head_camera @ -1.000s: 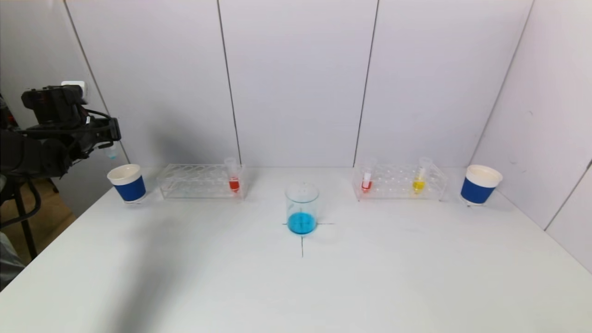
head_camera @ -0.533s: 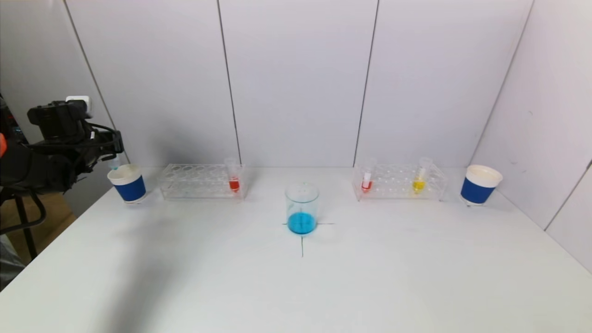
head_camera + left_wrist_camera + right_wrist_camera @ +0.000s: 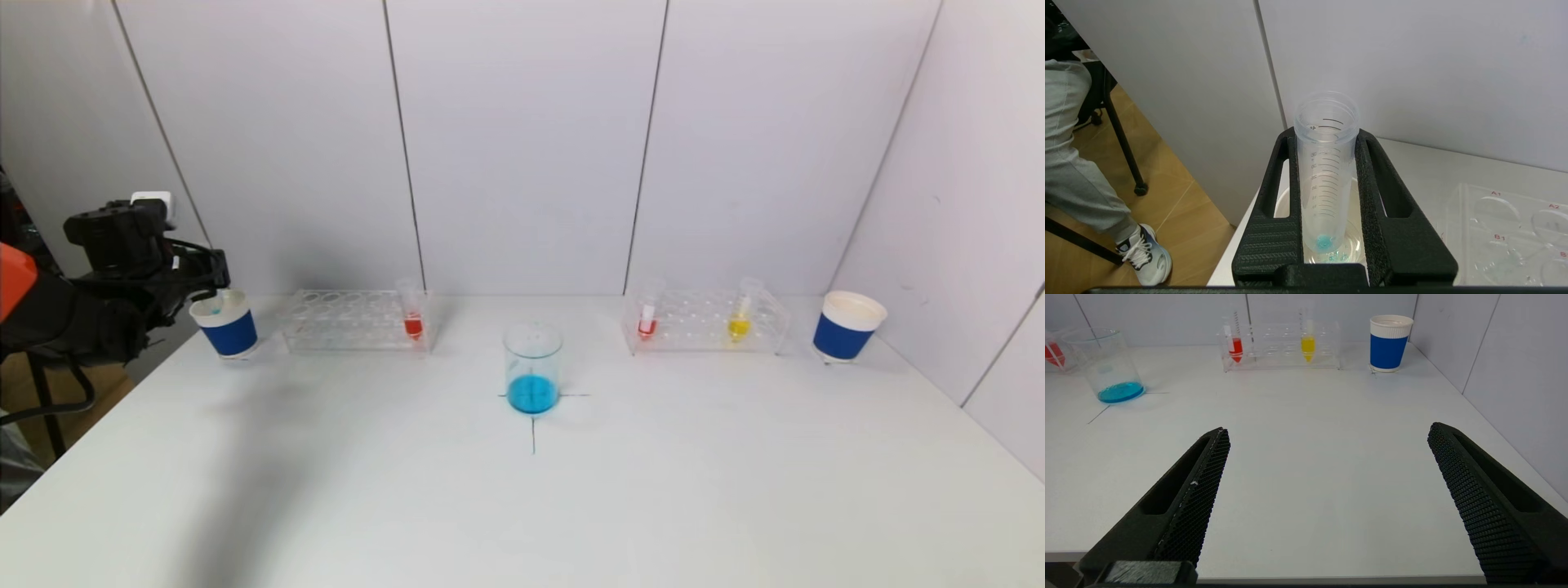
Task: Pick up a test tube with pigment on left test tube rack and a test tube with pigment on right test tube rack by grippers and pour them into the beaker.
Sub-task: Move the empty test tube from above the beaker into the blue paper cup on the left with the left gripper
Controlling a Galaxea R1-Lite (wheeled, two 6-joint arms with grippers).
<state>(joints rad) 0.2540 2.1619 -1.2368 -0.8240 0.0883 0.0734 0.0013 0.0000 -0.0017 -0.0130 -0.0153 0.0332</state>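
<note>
My left gripper [image 3: 208, 284] is shut on a clear test tube [image 3: 1327, 175] that holds only a blue residue at its tip. It holds the tube upright with the tip inside the left blue paper cup [image 3: 224, 324], at the table's far left. The beaker [image 3: 533, 367] stands mid-table with blue liquid in it. The left rack [image 3: 343, 320] holds a red tube [image 3: 412, 314]. The right rack [image 3: 706, 320] holds a red tube [image 3: 647, 318] and a yellow tube [image 3: 740, 314]. My right gripper [image 3: 1329, 430] is open and empty over the table's near right edge, out of the head view.
A second blue paper cup [image 3: 847, 327] stands at the far right beside the right rack. White wall panels close the back and right side. The table's left edge runs just beside the left cup. A person's leg and shoe [image 3: 1143, 255] are on the floor beyond it.
My left gripper has come down and slightly right with the tube. The tube's tip was above the left cup and is now inside it.
</note>
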